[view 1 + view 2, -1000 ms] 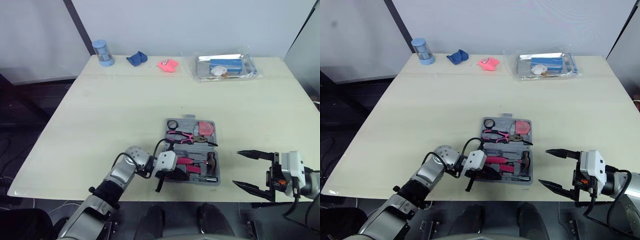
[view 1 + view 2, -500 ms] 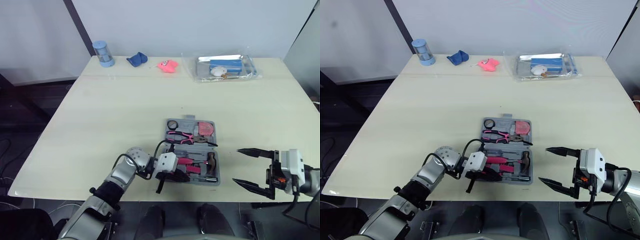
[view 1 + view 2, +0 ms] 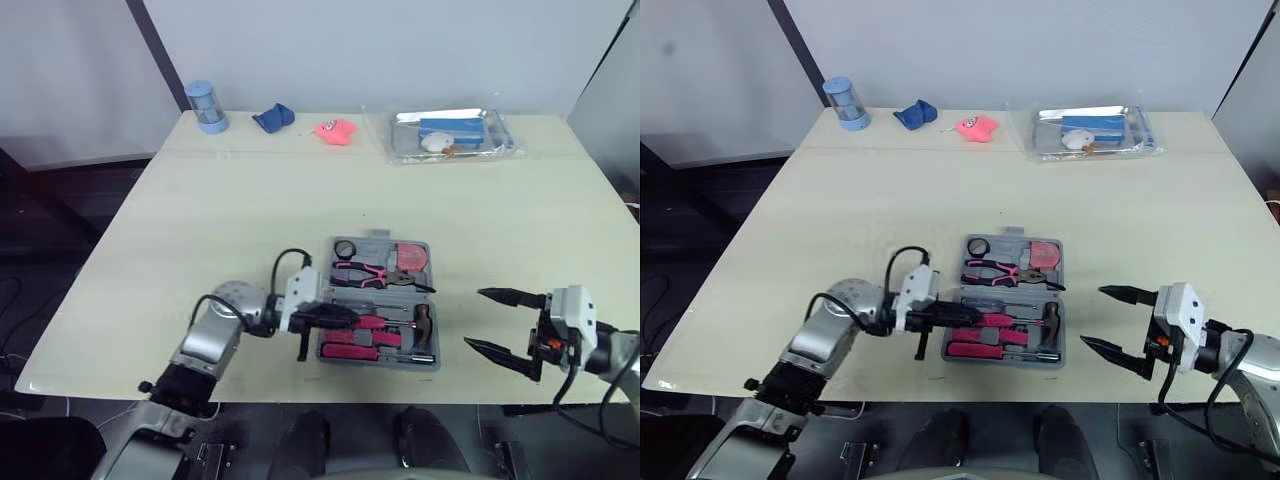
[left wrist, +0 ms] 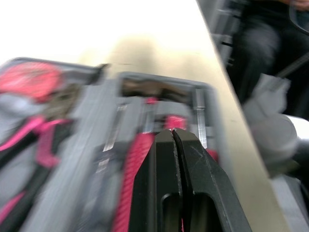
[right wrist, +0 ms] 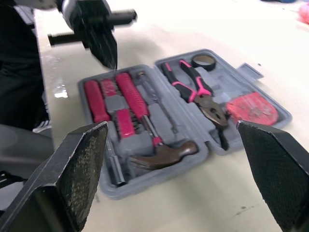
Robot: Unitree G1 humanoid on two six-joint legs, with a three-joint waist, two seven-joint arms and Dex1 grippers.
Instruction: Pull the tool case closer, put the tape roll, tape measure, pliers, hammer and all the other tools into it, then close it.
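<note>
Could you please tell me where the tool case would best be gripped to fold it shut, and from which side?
Probably the front rim of the tool case, near its right corner, approached from the right, where the right gripper hangs open. The case lies flat, hinged across its middle, so that free edge suits the jaws and swings up over the far half.

A pale cream tabletop fills the middle of the frame, with white wall panels across the top and dark floor at left.
</note>
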